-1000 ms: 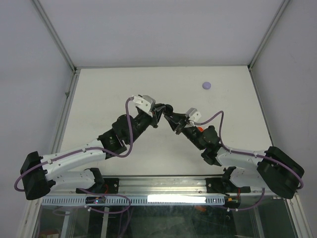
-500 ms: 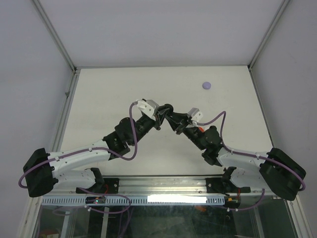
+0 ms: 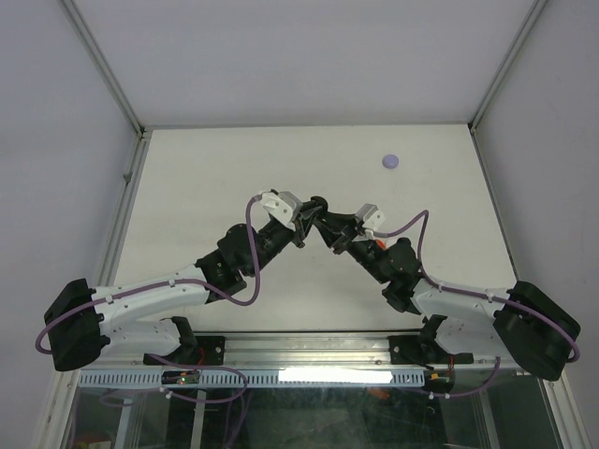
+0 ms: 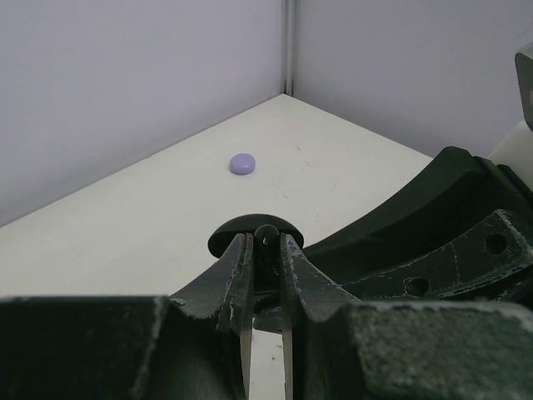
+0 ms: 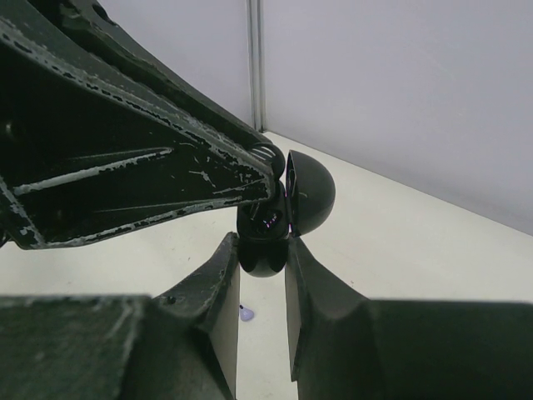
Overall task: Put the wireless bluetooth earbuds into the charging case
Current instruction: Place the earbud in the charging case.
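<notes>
Earbud (image 4: 266,235), tiny glossy black, pinched between left tool (image 4: 265,243) tips, at the round black charging case (image 5: 309,194), lid open, which right tool (image 5: 262,250) clamps.

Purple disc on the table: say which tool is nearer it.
Right, narrowly. The right tool sits left of the purple disc; the left tool meets it from farther left.

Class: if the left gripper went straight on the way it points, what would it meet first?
Most likely the black charging case, held by the right gripper, right at the left gripper's tips, which pinch a black earbud. The purple disc lies farther off.
</notes>
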### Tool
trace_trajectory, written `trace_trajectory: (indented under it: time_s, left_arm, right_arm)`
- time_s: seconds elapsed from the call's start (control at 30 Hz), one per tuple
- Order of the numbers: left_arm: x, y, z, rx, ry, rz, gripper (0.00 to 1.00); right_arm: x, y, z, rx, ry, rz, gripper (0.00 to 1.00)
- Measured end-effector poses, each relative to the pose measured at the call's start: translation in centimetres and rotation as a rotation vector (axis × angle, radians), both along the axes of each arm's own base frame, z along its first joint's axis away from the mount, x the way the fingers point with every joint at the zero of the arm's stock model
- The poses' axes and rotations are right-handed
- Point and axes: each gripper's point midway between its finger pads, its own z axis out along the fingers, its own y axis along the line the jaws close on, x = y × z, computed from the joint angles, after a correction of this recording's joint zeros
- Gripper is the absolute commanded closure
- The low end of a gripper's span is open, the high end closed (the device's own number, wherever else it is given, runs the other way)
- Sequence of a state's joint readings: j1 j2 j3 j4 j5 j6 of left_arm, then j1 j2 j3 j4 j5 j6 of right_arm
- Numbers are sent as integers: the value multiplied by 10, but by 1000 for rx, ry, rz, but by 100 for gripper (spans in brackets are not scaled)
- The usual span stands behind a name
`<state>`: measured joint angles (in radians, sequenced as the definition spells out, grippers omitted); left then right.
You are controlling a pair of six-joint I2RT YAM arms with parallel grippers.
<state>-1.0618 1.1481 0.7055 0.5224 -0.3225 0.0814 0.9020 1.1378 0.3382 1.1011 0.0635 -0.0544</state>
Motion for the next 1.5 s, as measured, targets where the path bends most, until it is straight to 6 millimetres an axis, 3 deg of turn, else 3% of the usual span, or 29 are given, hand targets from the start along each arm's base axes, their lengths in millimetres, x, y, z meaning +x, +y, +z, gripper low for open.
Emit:
trace_trajectory:
  time_s: [0.97, 1.5]
  left_arm:
    - [0, -4, -11, 62, 22, 19, 91]
    - [9, -8, -28, 107, 112, 89, 88]
  right_arm:
    - [7, -7, -10, -54, -15, -59, 100]
    - [16, -8, -27, -94, -5, -104, 100]
